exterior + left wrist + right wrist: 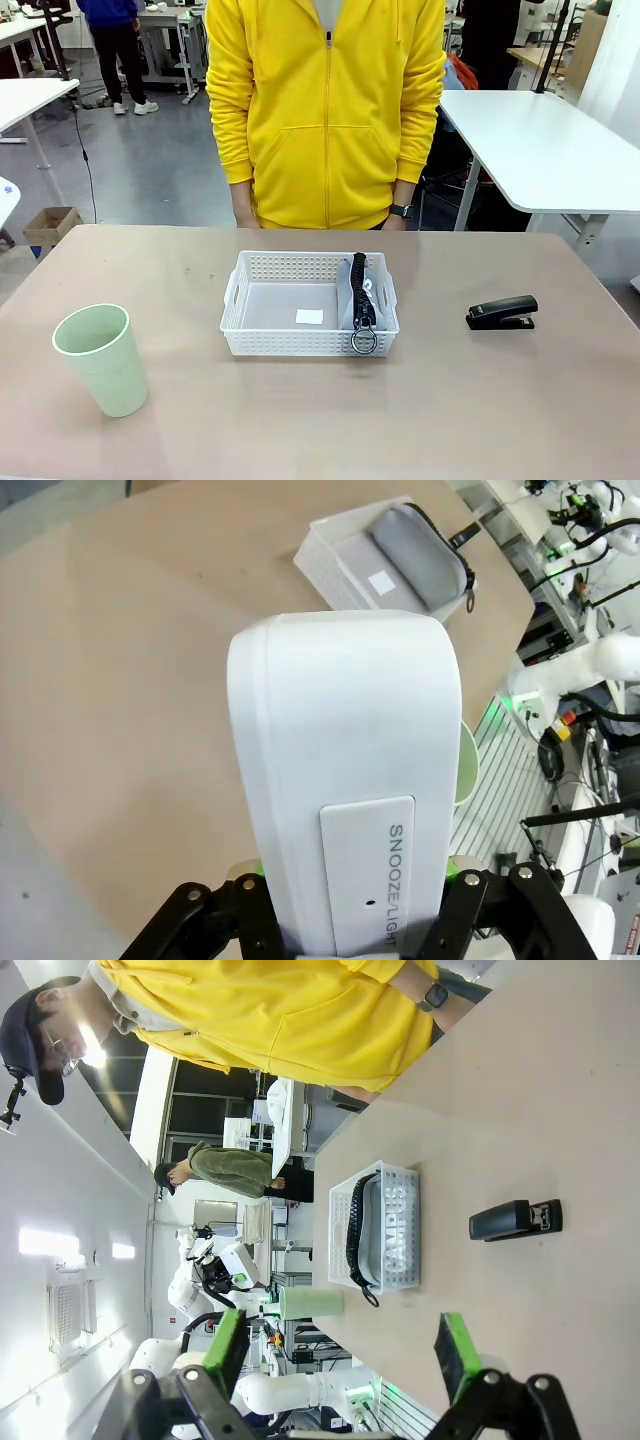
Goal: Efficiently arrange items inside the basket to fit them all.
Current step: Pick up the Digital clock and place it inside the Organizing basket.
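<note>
White basket (300, 262) holds grey pouch (356, 290) on edge at its right wall, zip up. Black stapler (502, 312) lies right of it, green cup (100, 358) upright at left. White "SNOOZE/LIGHT" box (340, 740) is clamped in left gripper (350, 872).

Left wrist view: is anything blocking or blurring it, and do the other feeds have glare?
Left wrist view: sharp, but the white box close to the lens hides mid-table; the basket shows above it. Right wrist view: rolled sideways, bright light patches at picture left, stapler crisp. Front view: even light, soft shadows, no glare.

Front camera looks across the table (500, 400); both wrist views share the basket (310, 263).
</note>
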